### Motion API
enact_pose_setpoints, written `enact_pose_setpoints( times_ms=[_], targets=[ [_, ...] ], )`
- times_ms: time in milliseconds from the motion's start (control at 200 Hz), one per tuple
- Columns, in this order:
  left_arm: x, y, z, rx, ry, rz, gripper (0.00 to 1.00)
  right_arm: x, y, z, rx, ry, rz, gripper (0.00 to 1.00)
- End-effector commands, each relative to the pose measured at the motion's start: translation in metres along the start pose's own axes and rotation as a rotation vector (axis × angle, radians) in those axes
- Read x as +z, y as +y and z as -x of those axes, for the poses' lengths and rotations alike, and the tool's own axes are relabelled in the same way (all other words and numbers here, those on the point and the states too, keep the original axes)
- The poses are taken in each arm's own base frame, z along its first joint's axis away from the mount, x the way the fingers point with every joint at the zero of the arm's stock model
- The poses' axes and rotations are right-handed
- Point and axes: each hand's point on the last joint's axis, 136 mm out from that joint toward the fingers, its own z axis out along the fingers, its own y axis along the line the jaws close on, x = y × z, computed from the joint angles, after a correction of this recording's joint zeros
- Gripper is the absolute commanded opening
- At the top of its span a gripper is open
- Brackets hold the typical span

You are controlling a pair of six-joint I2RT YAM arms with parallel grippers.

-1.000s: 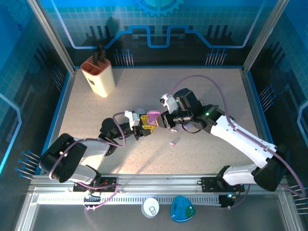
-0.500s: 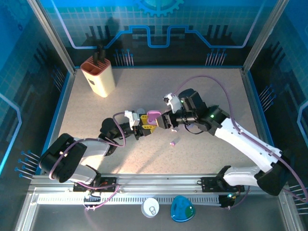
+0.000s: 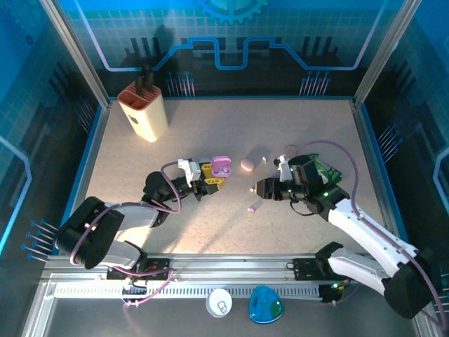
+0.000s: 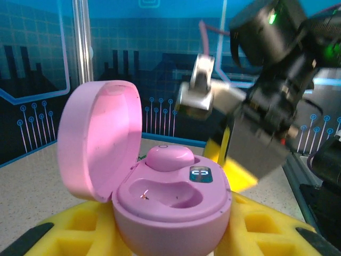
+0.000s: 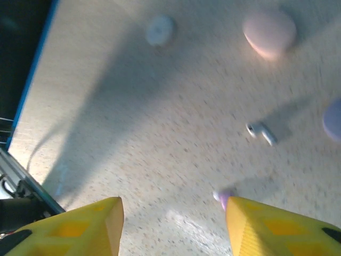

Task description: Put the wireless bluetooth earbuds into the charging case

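Right hand [image 3: 257, 188] now clear of case [image 3: 222, 167]

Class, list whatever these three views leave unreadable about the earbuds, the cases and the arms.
Right wrist view: lavender earbud partly behind a yellow fingertip; its shape is unclear.
Right wrist view: lavender object cut off by the right edge; unidentifiable.
Left wrist view: right arm motion-blurred; its jaws unreadable.
Top view: loose earbud too small to show its stem direction.
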Motion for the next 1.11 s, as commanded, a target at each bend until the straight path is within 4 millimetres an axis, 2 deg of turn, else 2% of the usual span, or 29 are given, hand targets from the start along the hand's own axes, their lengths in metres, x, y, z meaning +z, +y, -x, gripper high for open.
enact_pose_setpoints(
  times_ms=[0,95,245,425,565,805,955,1101],
  targets=[
    [-0.002,-0.001,0.014,0.024,-0.039,0.000,0.36,0.021,-0.004,-0.012,0.133,0.055,0.045,0.53],
    [-0.002,-0.001,0.014,0.022,-0.038,0.002,0.36,0.043,-0.009,-0.032,0.209,0.147,0.064,0.51],
    [-0.002,0.000,0.013,0.017,-0.034,0.006,0.36,0.073,-0.006,-0.063,0.230,0.244,0.065,0.51],
    [-0.002,0.000,0.013,0.018,-0.033,0.008,0.36,0.098,-0.008,-0.081,0.253,0.301,0.051,0.51],
    [-0.003,0.000,0.014,0.023,-0.027,0.010,0.36,0.103,-0.019,-0.080,0.256,0.291,0.009,0.51],
    [-0.003,0.000,0.013,0.025,-0.023,0.010,0.36,0.097,-0.047,-0.064,0.245,0.245,-0.096,0.52],
    [-0.002,0.000,0.012,0.014,-0.017,0.004,0.36,0.099,-0.054,-0.050,0.213,0.233,-0.124,0.52],
    [-0.002,0.000,0.016,0.014,-0.024,0.003,0.36,0.106,-0.049,-0.039,0.171,0.233,-0.121,0.52]
  ],
)
